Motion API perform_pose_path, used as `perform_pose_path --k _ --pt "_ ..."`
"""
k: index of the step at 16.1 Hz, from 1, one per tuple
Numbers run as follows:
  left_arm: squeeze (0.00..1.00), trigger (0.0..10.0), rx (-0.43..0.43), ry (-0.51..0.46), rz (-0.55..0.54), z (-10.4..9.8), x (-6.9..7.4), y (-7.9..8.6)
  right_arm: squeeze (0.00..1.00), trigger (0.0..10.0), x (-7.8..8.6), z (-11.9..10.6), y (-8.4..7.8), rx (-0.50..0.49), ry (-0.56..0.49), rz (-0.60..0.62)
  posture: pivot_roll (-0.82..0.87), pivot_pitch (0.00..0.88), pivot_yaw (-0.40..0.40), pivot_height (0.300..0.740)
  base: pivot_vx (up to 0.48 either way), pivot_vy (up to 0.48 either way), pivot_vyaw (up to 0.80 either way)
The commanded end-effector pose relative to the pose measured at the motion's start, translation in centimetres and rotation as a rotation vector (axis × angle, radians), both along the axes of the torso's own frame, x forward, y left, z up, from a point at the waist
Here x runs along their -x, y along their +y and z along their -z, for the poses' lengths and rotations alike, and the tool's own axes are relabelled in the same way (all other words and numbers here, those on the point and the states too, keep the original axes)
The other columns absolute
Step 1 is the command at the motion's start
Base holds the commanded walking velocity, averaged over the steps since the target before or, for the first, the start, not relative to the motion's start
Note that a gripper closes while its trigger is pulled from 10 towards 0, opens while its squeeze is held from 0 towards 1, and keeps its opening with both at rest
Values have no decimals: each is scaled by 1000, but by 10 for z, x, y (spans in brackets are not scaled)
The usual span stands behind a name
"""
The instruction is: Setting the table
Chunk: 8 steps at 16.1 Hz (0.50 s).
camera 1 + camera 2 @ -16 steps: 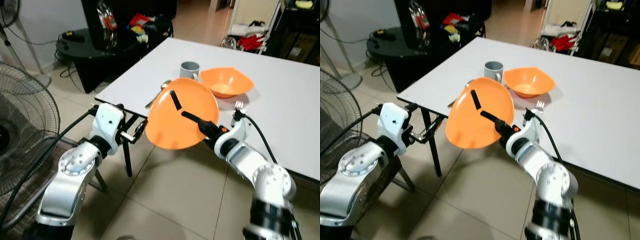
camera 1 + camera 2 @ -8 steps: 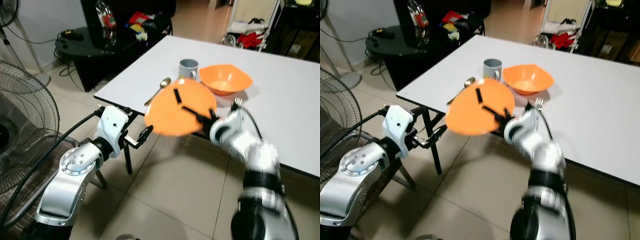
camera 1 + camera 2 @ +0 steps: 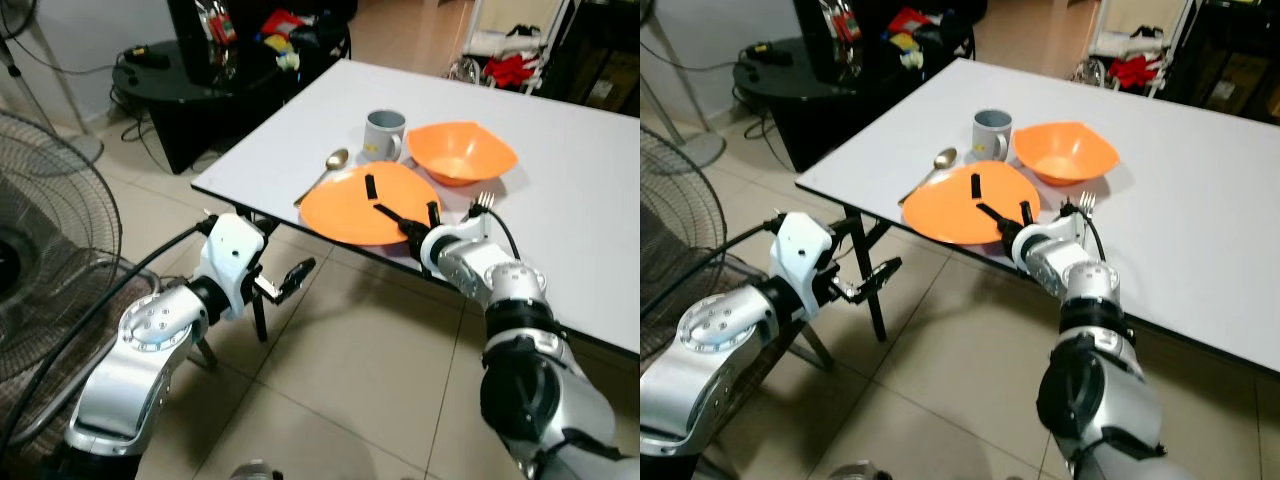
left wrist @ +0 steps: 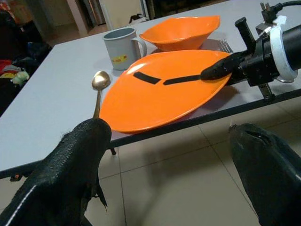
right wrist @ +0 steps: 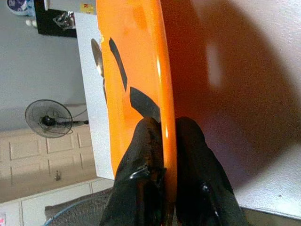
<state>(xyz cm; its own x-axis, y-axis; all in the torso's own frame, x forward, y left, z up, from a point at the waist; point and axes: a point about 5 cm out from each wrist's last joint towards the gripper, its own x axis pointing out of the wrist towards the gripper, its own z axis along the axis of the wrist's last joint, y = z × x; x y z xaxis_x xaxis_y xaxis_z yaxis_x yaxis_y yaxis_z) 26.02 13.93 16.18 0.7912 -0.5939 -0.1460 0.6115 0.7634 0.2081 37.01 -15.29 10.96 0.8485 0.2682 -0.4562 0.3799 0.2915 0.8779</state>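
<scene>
Orange plate held at the near edge of the white table.

The right gripper [image 3: 412,222] pinches the rim of the orange plate [image 3: 360,205], one finger above and one beneath; the plate lies nearly flat, its long axis running along the table [image 3: 590,180] edge, its far side beside the spoon [image 3: 325,170], grey mug [image 3: 384,134] and orange bowl [image 3: 458,152]. A fork [image 3: 478,205] lies just right of it. The left gripper [image 3: 290,277] hangs spread apart beside the table edge, over the tiled floor [image 3: 340,380].

On the bench [image 3: 600,220]: one orange plate [image 3: 345,208], one orange bowl [image 3: 460,152], one grey mug [image 3: 384,134], one gold spoon [image 3: 322,173], one fork [image 3: 479,204]. On the floor: two fans.
</scene>
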Motion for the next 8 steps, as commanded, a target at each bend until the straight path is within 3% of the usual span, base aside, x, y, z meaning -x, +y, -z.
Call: perform_pose_path --k 1,4,8 --pt "0 10000 -11 -5 20 -3 1 -1 0 10000 -4 -6 0 -22 -25 20 111 0 35 740 0 0 0" --pt "0 10000 -9 -6 38 -4 -1 -3 0 10000 -6 -4 -14 -20 -20 106 99 0 50 740 0 0 0" --pt "0 10000 -7 -3 53 -5 -3 -6 0 10000 -8 -1 -18 21 -34 113 90 0 60 740 0 0 0"
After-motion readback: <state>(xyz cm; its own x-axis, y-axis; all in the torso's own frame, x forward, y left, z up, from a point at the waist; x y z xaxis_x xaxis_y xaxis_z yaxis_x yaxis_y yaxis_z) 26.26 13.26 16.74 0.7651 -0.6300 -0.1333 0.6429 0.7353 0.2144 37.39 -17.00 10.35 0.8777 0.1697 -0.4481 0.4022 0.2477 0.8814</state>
